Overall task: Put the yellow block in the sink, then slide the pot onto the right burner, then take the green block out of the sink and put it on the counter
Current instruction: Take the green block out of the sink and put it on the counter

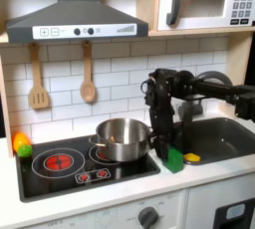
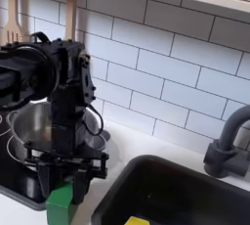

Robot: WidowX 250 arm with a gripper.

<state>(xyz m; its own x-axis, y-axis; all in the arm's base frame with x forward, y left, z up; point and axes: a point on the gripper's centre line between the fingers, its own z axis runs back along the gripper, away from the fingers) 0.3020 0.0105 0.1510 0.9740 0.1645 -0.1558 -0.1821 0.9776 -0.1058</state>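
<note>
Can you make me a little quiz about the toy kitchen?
1. True or false: the yellow block lies in the sink.
2. Where is the pot in the first exterior view? A) on the cooktop's right burner B) in the sink C) on the microwave
3. What colour is the block under the gripper?

Key: 1 true. 2 A. 3 green; it sits on the counter between cooktop and sink, though whether the gripper grips it is hard to tell.
</note>
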